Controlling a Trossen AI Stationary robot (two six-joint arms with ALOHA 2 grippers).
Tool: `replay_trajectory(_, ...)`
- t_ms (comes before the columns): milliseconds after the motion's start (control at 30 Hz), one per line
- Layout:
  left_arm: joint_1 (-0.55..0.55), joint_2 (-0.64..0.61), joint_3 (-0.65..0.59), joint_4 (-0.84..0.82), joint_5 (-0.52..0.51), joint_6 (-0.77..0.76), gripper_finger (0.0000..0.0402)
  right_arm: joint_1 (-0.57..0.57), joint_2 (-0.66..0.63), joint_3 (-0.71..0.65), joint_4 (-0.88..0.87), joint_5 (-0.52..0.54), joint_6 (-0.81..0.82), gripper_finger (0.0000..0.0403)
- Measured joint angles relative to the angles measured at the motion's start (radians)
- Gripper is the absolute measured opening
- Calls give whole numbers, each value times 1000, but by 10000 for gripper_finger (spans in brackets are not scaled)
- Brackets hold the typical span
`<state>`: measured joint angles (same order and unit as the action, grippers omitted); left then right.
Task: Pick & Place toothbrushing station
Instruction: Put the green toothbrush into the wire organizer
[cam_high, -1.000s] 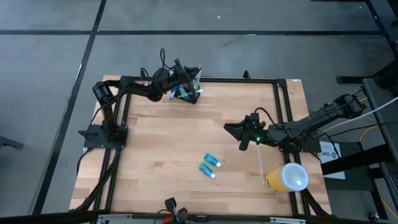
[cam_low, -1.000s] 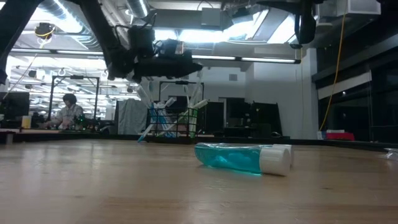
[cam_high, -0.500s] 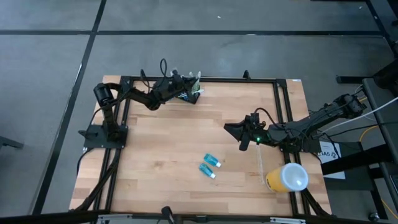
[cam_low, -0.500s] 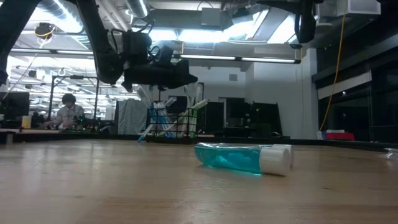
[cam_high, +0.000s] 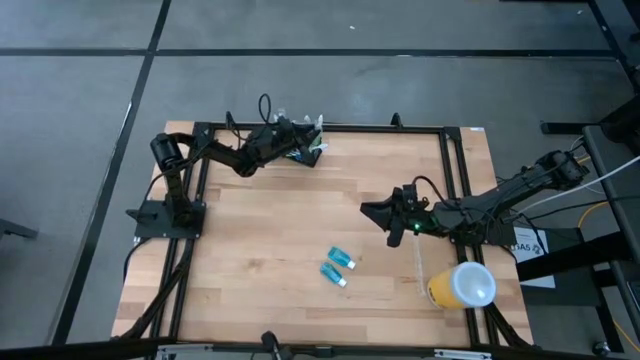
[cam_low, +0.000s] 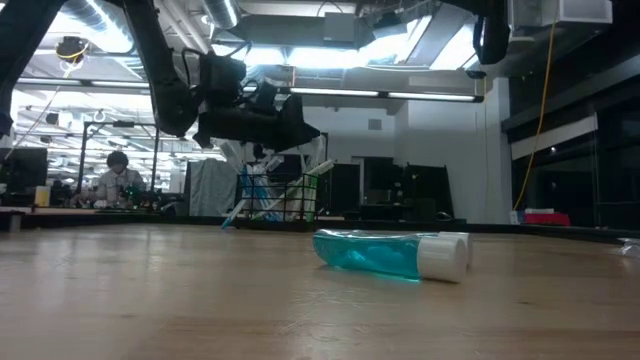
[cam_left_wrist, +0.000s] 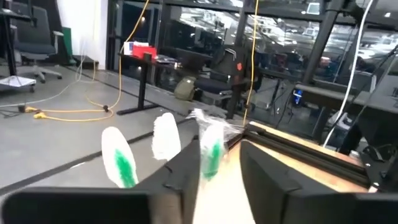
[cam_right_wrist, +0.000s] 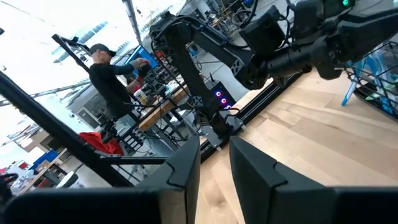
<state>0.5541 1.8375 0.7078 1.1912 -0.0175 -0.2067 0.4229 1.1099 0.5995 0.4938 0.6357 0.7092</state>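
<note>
The toothbrushing station, a low black wire-mesh holder with toothbrushes standing in it, rests by its base on the table's far edge, left of middle. My left gripper hangs level just above it, open. White-and-green toothbrush heads rise before its fingers, and one head stands in the gap between them. The station's mesh is hidden in the left wrist view. My right gripper hovers open above the table's right half with nothing between its fingers. My left gripper has one toothbrush's head between its two fingers, coming at it level from the table's left. I cannot tell whether either finger touches it.
Two teal tubes lie near the table's middle front; one fills the low view. A yellow cup with a white lid lies at the front right. Black frame rails border the table. A person sits far behind.
My left gripper has sunk toward the toothbrushing station and rolled a little about its own line. The station has stayed in place at the far edge.
</note>
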Motion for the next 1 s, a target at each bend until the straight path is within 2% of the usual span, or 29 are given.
replay_trajectory(167, -4, -42, 0, 7, -9, 49, 159, 17, 0, 0, 0, 1, -3, 89)
replay_trajectory(333, -4, -107, 0, -46, -8, 79, 189, 35, 0, 0, 0, 8, -3, 89)
replay_trajectory(433, -28, -177, 0, -151, 26, 128, 193, 44, 0, 0, 0, 11, -3, 89)
replay_trajectory(500, -63, -239, 0, -310, 34, 202, 191, 51, 0, 0, 7, 11, -3, 89)
replay_trajectory(600, -121, -327, 0, -564, -41, 326, 182, 60, 0, 0, 20, 12, -15, 89)
replay_trajectory(667, -149, -363, 0, -660, -94, 369, 175, 66, 0, 0, 24, 24, -28, 89)
replay_trajectory(733, -163, -387, 0, -706, -113, 378, 172, 71, 0, 0, 28, 30, -42, 89)
replay_trajectory(833, -157, -385, 15, -741, -90, 377, 172, 72, 0, 0, 30, 30, -50, 89)
replay_trajectory(1000, -152, -301, 98, -808, -58, 379, 173, 72, 0, 0, 37, 30, -58, 89)
